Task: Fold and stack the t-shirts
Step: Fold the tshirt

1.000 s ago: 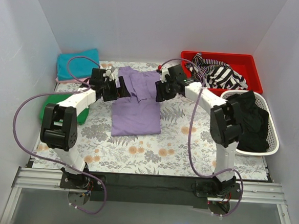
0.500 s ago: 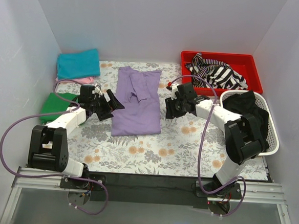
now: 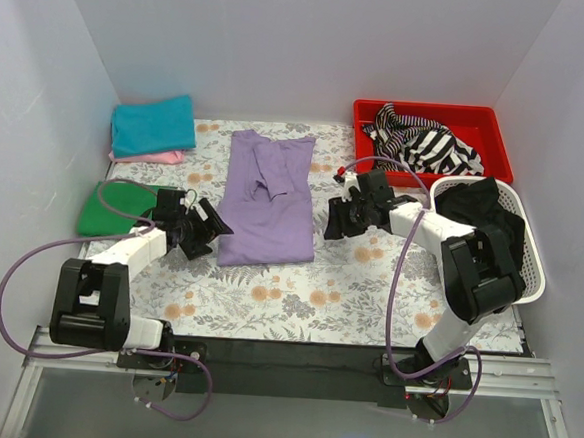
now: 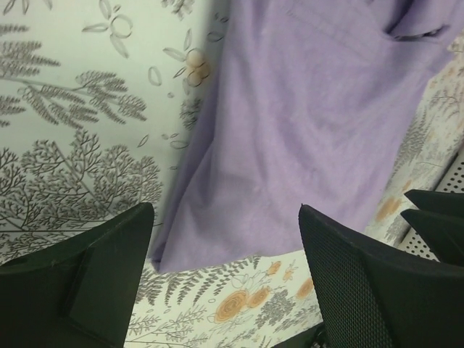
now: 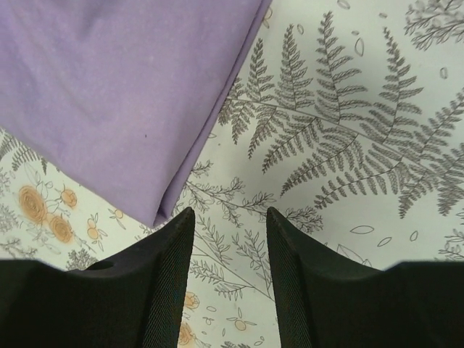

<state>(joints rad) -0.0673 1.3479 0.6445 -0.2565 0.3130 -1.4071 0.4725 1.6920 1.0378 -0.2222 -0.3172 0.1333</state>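
A lavender t-shirt point(image 3: 269, 192) lies folded lengthwise in a long strip on the flowered table, collar end at the back. My left gripper point(image 3: 211, 228) is open and empty just left of the strip's near left corner; the left wrist view shows the purple cloth point(image 4: 319, 123) between and beyond the jaws. My right gripper point(image 3: 330, 222) is open and empty just right of the strip's near right corner point(image 5: 163, 210). A teal folded shirt point(image 3: 153, 124) lies on a pink one point(image 3: 161, 157) at the back left. A green folded shirt point(image 3: 112, 206) lies at the left edge.
A red bin point(image 3: 479, 127) with striped black-and-white cloth point(image 3: 423, 143) stands at the back right. A white basket point(image 3: 528, 286) of black clothes stands at the right. White walls close the sides and back.
Both grippers have let go of the shirt's back end and drawn toward the near end, coming down beside its near corners. The purple shirt now lies flat as a narrow strip.
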